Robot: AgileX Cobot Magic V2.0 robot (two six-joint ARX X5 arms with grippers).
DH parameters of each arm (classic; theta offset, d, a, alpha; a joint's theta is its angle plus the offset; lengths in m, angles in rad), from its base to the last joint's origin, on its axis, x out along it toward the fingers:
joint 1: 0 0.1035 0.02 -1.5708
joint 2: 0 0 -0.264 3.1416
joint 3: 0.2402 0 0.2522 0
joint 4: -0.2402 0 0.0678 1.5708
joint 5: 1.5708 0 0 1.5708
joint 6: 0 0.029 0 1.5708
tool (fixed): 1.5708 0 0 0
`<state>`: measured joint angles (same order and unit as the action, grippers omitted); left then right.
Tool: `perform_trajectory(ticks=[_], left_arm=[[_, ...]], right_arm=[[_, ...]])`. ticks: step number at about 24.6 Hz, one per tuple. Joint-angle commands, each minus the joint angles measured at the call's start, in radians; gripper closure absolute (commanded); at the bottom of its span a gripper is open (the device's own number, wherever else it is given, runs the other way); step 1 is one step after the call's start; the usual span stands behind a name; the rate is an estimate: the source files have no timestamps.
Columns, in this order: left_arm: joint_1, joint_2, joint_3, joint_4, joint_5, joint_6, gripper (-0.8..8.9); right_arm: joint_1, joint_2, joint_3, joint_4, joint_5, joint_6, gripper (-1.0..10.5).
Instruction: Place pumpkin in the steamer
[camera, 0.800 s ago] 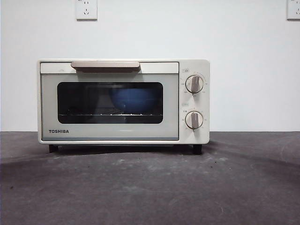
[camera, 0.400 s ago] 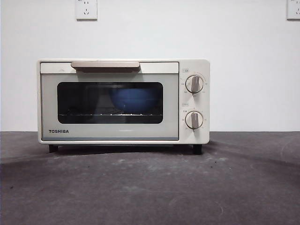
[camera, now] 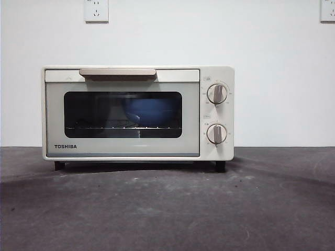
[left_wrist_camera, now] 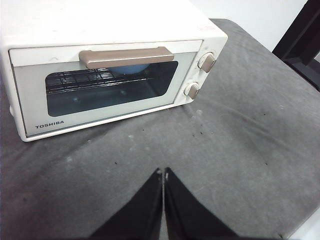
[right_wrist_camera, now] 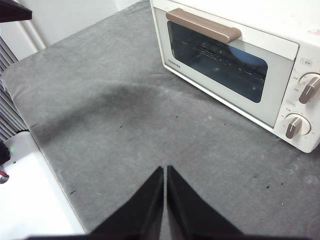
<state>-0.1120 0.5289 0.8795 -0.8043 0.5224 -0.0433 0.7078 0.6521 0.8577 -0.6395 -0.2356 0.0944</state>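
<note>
I see the steamer (camera: 137, 113) door closed, bowl (camera: 149, 111) inside; left gripper (left_wrist_camera: 163, 172) and right gripper (right_wrist_camera: 165, 170) hang back, jaws together, empty.

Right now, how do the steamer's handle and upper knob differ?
The handle is a long level bar; the upper knob is a round dial, grip upright. The handle sits atop the door, the upper knob on the panel beside it. Both are tan, on the steamer front.
</note>
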Motion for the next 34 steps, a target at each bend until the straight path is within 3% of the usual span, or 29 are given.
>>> perform_trajectory(ticks=[1,11,15,25,29,34], left_arm=[[-0.002,0.002,0.017,0.012,-0.001,0.008,7.95],[-0.003,0.000,0.017,0.012,-0.001,0.011,7.95],[0.011,-0.032,0.009,0.082,-0.035,0.156,7.95],[0.127,-0.202,-0.232,0.661,-0.455,0.170,7.95],[0.159,-0.276,-0.360,0.740,-0.563,0.182,7.95],[0.173,-0.360,-0.527,0.746,-0.581,0.239,7.95]], right_arm=[[0.010,0.006,0.004,0.011,0.000,0.006,9.4],[0.010,0.006,0.004,0.011,0.000,0.006,9.4],[0.010,0.006,0.004,0.011,0.000,0.006,9.4],[0.010,0.006,0.004,0.011,0.001,0.006,9.4],[0.010,0.006,0.004,0.011,0.001,0.006,9.4],[0.010,0.006,0.004,0.011,0.001,0.006,9.4]])
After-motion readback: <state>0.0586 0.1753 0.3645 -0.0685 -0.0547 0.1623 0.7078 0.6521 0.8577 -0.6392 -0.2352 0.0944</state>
